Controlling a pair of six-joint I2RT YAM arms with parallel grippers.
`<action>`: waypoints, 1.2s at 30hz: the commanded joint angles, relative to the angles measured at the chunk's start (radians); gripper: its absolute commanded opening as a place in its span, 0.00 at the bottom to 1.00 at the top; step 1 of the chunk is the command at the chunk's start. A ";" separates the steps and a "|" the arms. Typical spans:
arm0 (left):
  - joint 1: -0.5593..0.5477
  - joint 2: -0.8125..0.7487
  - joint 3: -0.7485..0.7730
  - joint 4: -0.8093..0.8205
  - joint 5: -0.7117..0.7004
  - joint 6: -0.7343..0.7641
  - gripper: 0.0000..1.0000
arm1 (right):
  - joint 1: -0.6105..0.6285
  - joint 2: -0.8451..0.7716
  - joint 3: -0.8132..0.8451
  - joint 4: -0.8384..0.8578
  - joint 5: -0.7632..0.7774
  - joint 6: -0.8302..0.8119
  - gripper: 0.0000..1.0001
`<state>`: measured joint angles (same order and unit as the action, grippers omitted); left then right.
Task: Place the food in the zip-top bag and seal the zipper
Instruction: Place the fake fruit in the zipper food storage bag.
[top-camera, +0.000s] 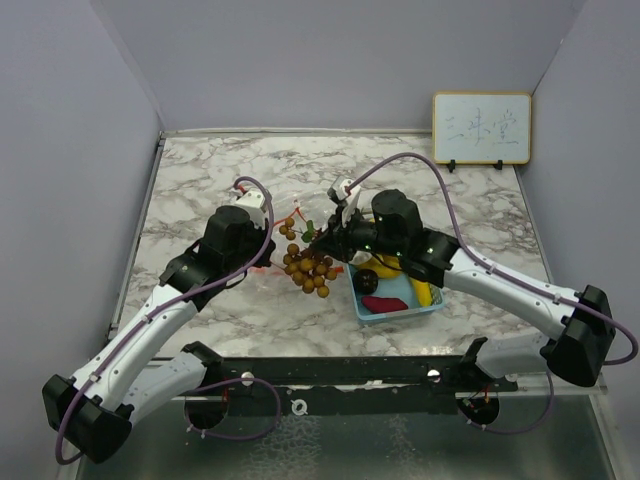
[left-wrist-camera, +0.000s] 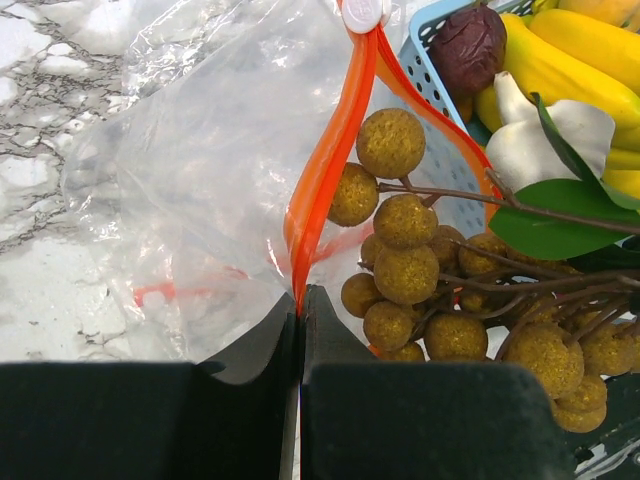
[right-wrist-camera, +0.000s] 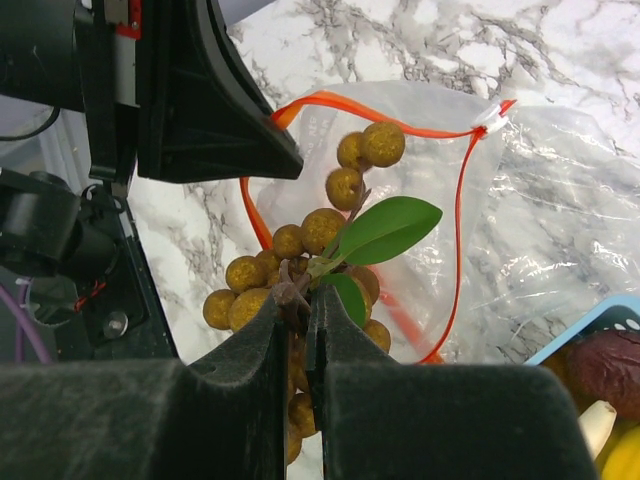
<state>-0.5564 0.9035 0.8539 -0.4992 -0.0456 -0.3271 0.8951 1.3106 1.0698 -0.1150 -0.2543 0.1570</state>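
Note:
The clear zip-top bag (left-wrist-camera: 200, 180) with an orange zipper (left-wrist-camera: 325, 170) is held up by its rim over the marble between the arms. My left gripper (left-wrist-camera: 300, 300) is shut on the orange zipper rim at the bag's mouth. My right gripper (right-wrist-camera: 297, 300) is shut on the stem of the brown berry cluster (right-wrist-camera: 300, 240) with green leaves, held at the bag's opening (right-wrist-camera: 400, 170). The cluster (top-camera: 308, 270) shows in the top view between both grippers. Yellow bananas (left-wrist-camera: 570, 60), a dark purple piece (left-wrist-camera: 470, 45), a white piece (left-wrist-camera: 540, 135) and a magenta tuber (top-camera: 383, 303) lie in the basket.
The light-blue basket (top-camera: 400, 315) stands just right of the bag, under my right arm. A small whiteboard (top-camera: 481, 127) stands at the back right. Grey walls close in the table on three sides.

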 joint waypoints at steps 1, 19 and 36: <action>0.001 -0.004 -0.006 0.025 -0.023 -0.001 0.00 | 0.002 -0.042 -0.020 -0.006 -0.044 -0.023 0.02; 0.000 0.000 -0.034 0.053 0.016 -0.017 0.00 | 0.001 -0.213 -0.123 0.338 0.211 0.094 0.02; 0.001 -0.011 -0.024 0.041 -0.006 -0.008 0.00 | 0.002 -0.267 -0.085 0.096 -0.018 0.037 0.02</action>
<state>-0.5564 0.9054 0.8223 -0.4793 -0.0452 -0.3420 0.8948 1.0760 0.9806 0.0944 -0.2363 0.2192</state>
